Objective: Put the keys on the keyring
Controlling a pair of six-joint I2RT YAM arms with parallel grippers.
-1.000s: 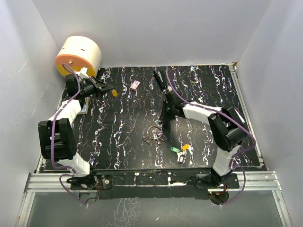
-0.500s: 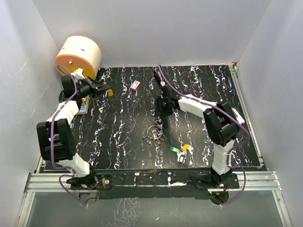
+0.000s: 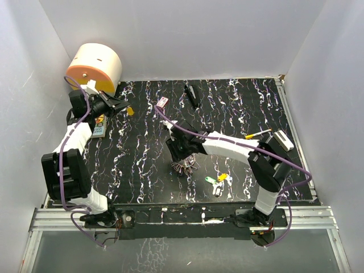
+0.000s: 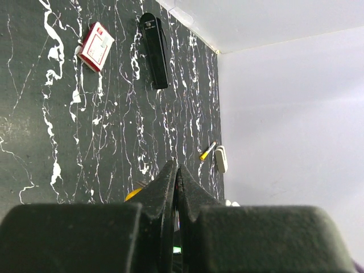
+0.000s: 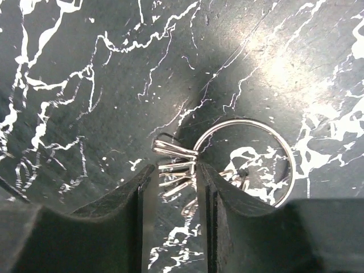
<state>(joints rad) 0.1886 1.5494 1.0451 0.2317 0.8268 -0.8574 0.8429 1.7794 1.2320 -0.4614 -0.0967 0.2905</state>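
Note:
The keyring [image 3: 184, 166], a thin silver ring [image 5: 242, 120] with a bunch of dull grey keys [image 5: 173, 151], lies mid-table. My right gripper [image 3: 181, 154] is low over it, open. Its jaws [image 5: 175, 176] straddle the grey keys with a narrow gap, and the ring lies to the right of them. The green key [image 3: 211, 180], the yellow-orange key [image 3: 222, 177] and the white key [image 3: 217, 190] lie loose near the front edge. My left gripper [image 3: 124, 107] is at the back left, shut [image 4: 176, 170], with a small yellow-orange piece [image 3: 130, 111] at its tip.
A red-and-white box [image 3: 162, 102] and a black stick [image 3: 191, 94] lie at the back; both show in the left wrist view, the box [image 4: 95, 46] and the stick [image 4: 155, 50]. An orange-and-cream cylinder [image 3: 95, 67] stands at the back left corner. A white block [image 3: 282, 140] and a yellow pen [image 3: 259, 134] lie at the right.
My right arm swung from the back middle to the left and front, and its gripper came over the keyring. My left gripper drew slightly left with the yellow-orange piece.

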